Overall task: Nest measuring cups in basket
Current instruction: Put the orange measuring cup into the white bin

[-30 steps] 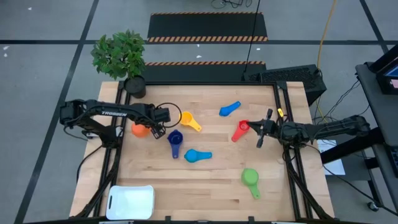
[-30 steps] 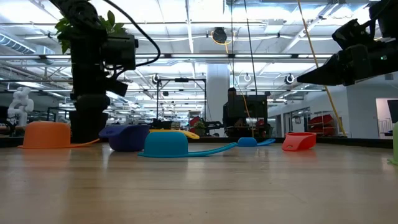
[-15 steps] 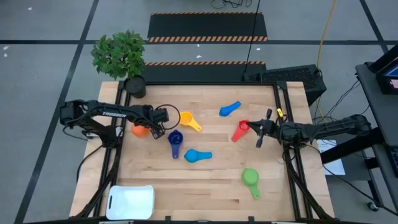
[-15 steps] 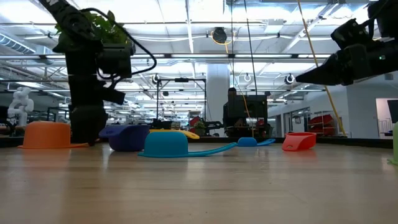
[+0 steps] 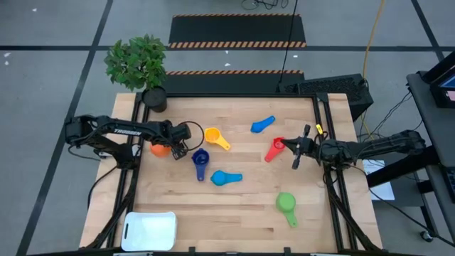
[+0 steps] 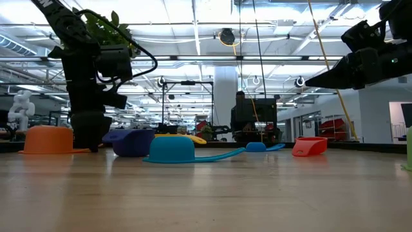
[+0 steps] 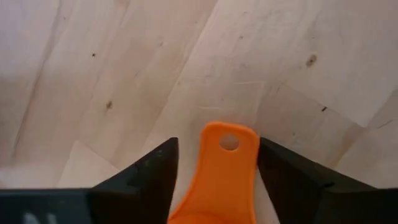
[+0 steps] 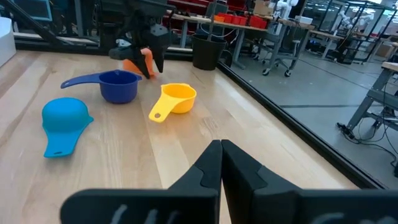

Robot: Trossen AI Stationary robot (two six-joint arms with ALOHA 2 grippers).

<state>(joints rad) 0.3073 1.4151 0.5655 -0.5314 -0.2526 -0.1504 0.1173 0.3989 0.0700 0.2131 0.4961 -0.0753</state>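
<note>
Left end effector [image 5: 178, 151] is lowered at the orange measuring cup [image 5: 160, 148] near the counter's [image 5: 242, 206] left edge. Its fingers are spread, one on each side of the cup's flat handle [image 7: 217, 174], not closed on it. Right end effector [image 5: 299, 148] hangs above the counter's right side, just beside the red cup [image 5: 274, 148], fingers pressed together. Dark blue cup [image 5: 200, 161], yellow cup [image 5: 215, 136] and two light blue cups [image 5: 225, 178] [image 5: 262, 125] lie mid-counter. Green cup [image 5: 286, 205] lies nearer the front right. White basket [image 5: 149, 230] sits at the front left corner, well apart from all cups.
</note>
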